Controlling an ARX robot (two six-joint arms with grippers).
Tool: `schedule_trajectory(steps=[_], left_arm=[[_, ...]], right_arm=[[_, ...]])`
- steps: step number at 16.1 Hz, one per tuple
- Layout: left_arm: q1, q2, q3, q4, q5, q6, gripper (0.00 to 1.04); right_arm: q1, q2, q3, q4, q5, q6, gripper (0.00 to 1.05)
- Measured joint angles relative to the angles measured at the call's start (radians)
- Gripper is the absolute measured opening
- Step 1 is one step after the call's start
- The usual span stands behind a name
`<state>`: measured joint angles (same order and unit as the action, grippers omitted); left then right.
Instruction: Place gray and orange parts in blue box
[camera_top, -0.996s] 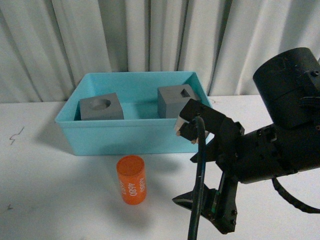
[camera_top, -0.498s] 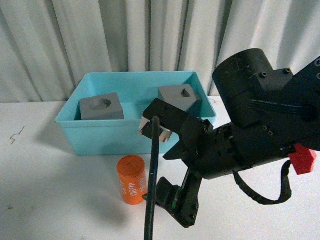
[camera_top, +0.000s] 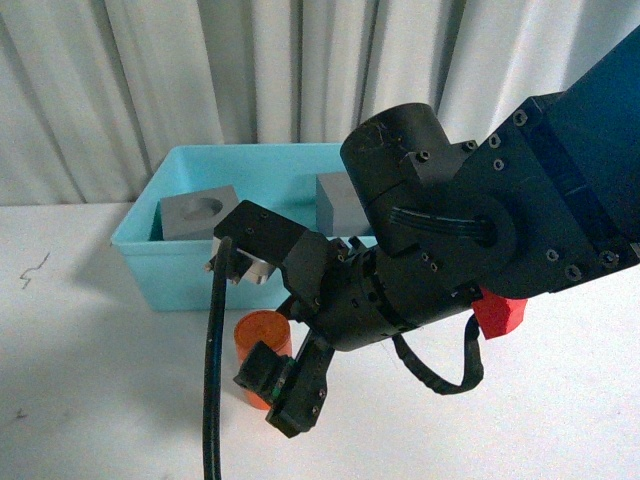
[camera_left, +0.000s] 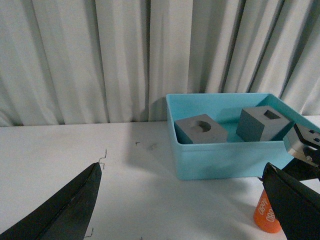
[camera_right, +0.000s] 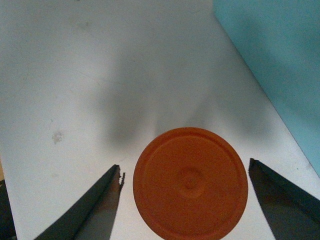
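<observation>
White table (camera_top: 80, 380), pleated curtain (camera_top: 150, 70) behind. We note blue box (camera_top: 170, 270), light turquoise, holding round-recess cube (camera_top: 200, 215) and rectangular-recess cube (camera_left: 262, 122), both matte gray. Orange cylinder (camera_right: 190, 182), white digits, upright outside box, near front wall. Right gripper (camera_right: 184, 172) spread, straddling cylinder, gaps both sides. Left gripper (camera_left: 181, 170) spread, empty.

L cube (camera_top: 197, 215), R cube (camera_top: 337, 205) in box (camera_top: 150, 265). Cylinder (camera_top: 262, 335) on table (camera_top: 90, 380), near side of box, betw. R gripper (camera_right: 185, 167) fingers.
</observation>
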<state>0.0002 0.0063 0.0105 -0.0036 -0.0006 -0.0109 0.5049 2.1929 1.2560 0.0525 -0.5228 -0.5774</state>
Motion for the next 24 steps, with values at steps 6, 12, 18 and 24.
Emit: schedule_trajectory(steps=[6,12,18,24], left_arm=[[0.0,0.0,0.0,0.0,0.0,0.0,0.98],[0.0,0.0,0.0,0.0,0.0,0.0,0.98],[0.0,0.0,0.0,0.0,0.0,0.0,0.98],[0.0,0.0,0.0,0.0,0.0,0.0,0.98]], right_arm=[[-0.001,-0.01,-0.011,0.027,0.004,0.023,0.48],[-0.096,-0.481,-0.208,0.29,0.002,0.312,0.48],[-0.12,-0.143,0.216,0.367,0.415,0.61,0.47],[-0.061,0.027,0.316,0.322,0.435,0.689,0.47]])
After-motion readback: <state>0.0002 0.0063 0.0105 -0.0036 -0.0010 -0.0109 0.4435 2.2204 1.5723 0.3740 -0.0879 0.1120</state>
